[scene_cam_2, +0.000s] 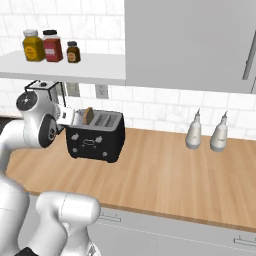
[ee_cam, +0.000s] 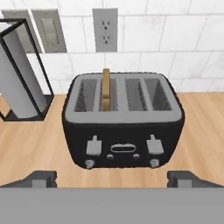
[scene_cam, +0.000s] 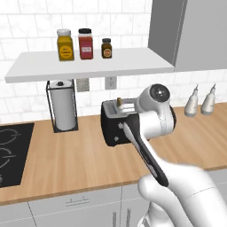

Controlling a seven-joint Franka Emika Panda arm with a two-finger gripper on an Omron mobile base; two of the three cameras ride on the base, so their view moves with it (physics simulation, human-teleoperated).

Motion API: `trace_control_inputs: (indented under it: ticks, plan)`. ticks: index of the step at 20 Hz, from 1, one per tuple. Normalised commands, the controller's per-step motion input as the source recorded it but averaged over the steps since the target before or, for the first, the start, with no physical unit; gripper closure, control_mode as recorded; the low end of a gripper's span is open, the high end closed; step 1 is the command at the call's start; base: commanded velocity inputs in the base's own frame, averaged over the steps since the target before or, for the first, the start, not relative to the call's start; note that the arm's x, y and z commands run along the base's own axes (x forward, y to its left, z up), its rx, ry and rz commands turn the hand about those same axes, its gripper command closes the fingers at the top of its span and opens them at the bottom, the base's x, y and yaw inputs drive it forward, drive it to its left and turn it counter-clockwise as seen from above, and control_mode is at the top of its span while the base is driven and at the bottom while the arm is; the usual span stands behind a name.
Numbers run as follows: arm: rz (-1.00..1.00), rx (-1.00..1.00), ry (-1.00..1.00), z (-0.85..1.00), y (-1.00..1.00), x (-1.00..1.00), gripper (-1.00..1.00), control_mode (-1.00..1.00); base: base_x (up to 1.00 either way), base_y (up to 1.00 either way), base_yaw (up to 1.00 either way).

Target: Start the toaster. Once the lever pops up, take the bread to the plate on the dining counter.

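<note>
Toaster (ee_cam: 122, 120) sits on the wood surface (ee_cam: 35, 144) just right of the paper towel holder (ee_cam: 22, 74), bread (ee_cam: 106, 87) upright in a left slot. Fingers (ee_cam: 43, 178) are spread wide, holding nothing. I'd press the left lever (ee_cam: 93, 146) straight down, since that's the bread's side.

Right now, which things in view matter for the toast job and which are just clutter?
Job:
- toaster, on the wall counter
- bread, standing in a left slot
- tool, open, facing the toaster's front

Clutter:
- paper towel holder
- three spice jars on shelf
- two white bottles
- cooktop
</note>
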Motion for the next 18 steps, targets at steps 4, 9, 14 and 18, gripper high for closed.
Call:
trace_control_inputs:
  ticks: [4, 9, 14, 18]
  plan:
    - [0.00, 0.00, 0.06, -0.30, 0.00, 0.68, -1.00, -1.00, 0.00, 0.00, 0.00]
    - [0.00, 0.00, 0.04, -0.26, 0.00, 0.55, -1.00, -1.00, 0.00, 0.00, 0.00]
    - [0.00, 0.00, 0.00, -0.29, 0.00, 0.52, -1.00, -1.00, 0.00, 0.00, 0.00]
    - [0.00, 0.00, 0.00, -0.31, 0.00, 0.43, -1.00, -1.00, 0.00, 0.00, 0.00]
